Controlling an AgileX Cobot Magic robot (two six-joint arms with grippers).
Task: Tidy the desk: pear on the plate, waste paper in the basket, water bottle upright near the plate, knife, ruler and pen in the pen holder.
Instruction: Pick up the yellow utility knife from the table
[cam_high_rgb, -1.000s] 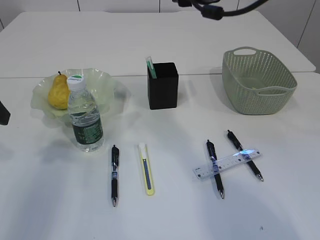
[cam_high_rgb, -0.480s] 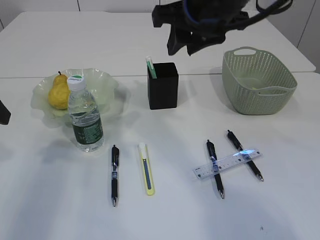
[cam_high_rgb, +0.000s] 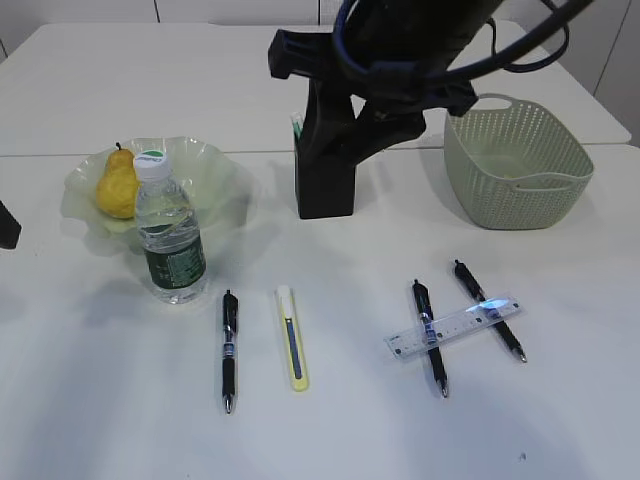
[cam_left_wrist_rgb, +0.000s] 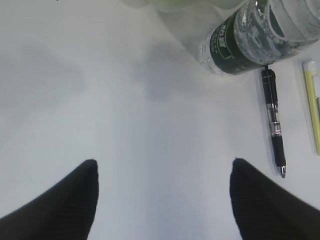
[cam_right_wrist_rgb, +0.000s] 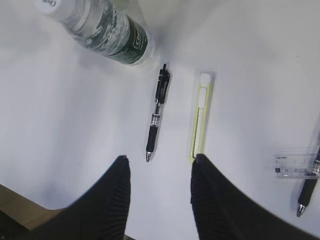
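A yellow pear (cam_high_rgb: 117, 185) lies on the pale green wavy plate (cam_high_rgb: 215, 165). The water bottle (cam_high_rgb: 170, 240) stands upright in front of the plate. On the table lie a black pen (cam_high_rgb: 229, 350), a yellow-green knife (cam_high_rgb: 292, 337), and two more pens (cam_high_rgb: 430, 335) (cam_high_rgb: 488, 322) under a clear ruler (cam_high_rgb: 455, 327). My right gripper (cam_high_rgb: 345, 140) hangs open and empty in front of the black pen holder (cam_high_rgb: 325, 195). Its wrist view shows the jaws (cam_right_wrist_rgb: 160, 160) above the pen (cam_right_wrist_rgb: 156, 120) and knife (cam_right_wrist_rgb: 201, 117). My left gripper (cam_left_wrist_rgb: 162, 167) is open over bare table, left of the bottle (cam_left_wrist_rgb: 250, 35).
A green basket (cam_high_rgb: 517, 160) stands at the back right; I cannot make out waste paper. A green-white item (cam_high_rgb: 297, 125) sticks out of the pen holder. The table's near edge (cam_right_wrist_rgb: 30, 200) shows in the right wrist view.
My right arm has come down and leftward from the top of the view, and now covers part of the pen holder. The objects and the left gripper have not moved.
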